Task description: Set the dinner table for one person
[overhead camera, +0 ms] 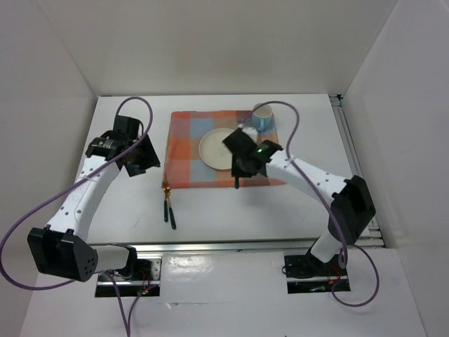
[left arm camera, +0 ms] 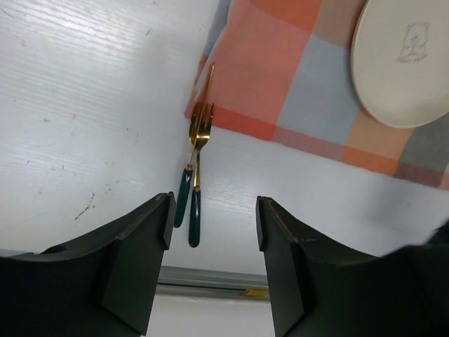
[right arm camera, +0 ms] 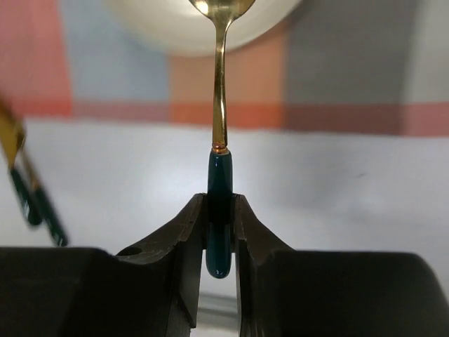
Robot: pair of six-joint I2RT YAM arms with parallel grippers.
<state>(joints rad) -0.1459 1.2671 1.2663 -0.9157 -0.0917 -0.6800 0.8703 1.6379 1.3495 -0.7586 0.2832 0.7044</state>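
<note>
My right gripper (right arm camera: pixel 220 210) is shut on the dark green handle of a gold spoon (right arm camera: pixel 219 105), whose bowl points toward the cream plate (right arm camera: pixel 161 28). From above, that gripper (overhead camera: pixel 242 167) hangs over the front edge of the checked cloth (overhead camera: pixel 186 151), beside the plate (overhead camera: pixel 214 149). My left gripper (left arm camera: pixel 212 210) is open and empty above the white dinner table (overhead camera: pixel 231 217). Ahead of it a gold fork (left arm camera: pixel 198 151) and a second green-handled utensil (left arm camera: pixel 182 200) lie side by side at the cloth's (left arm camera: pixel 280 63) near left corner.
A light blue cup (overhead camera: pixel 262 118) stands at the cloth's far right corner, with something white just left of it. The metal rail (overhead camera: pixel 238 246) runs along the table's near edge. White walls close in the left, back and right sides.
</note>
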